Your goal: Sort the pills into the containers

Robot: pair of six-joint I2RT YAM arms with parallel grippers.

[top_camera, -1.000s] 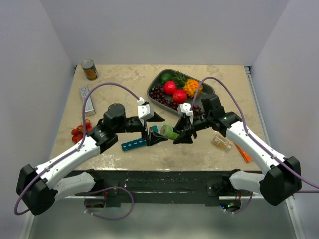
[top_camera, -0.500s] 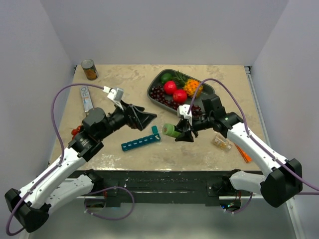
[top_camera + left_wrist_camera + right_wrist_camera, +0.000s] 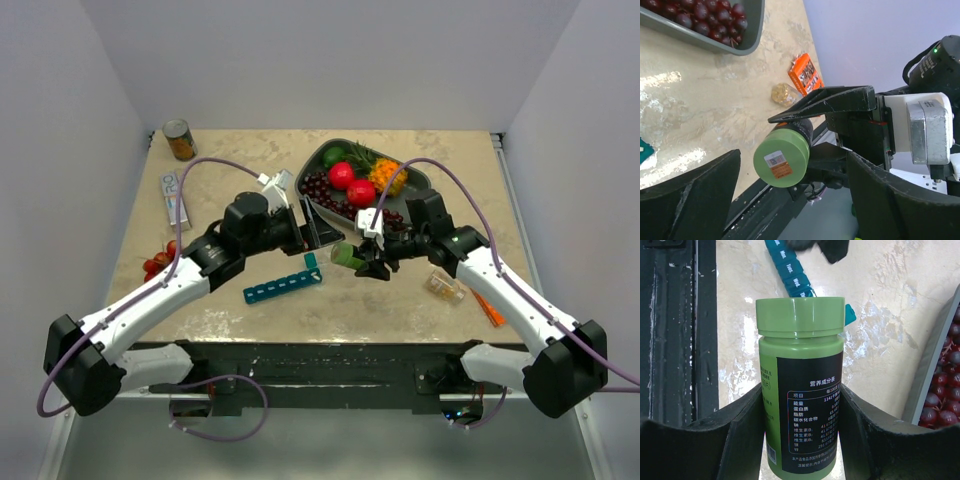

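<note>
My right gripper is shut on a green pill bottle with a black label and holds it sideways above the table, its green cap on and pointing left. In the right wrist view the fingers clamp the bottle on both sides. My left gripper is open just left of the cap; in the left wrist view the cap sits between its spread jaws, apart from them. The teal pill organizer lies on the table below and left of the bottle, one end lid up; it also shows in the right wrist view.
A dark grey fruit tray with cherries and fruit stands behind the grippers. A clear bag of pills and an orange packet lie at the right. A can, a white tube and cherry tomatoes are at the left.
My left arm swung away to the left, then came back so that its open jaws face the bottle cap. My right gripper shifted the bottle slightly back.
</note>
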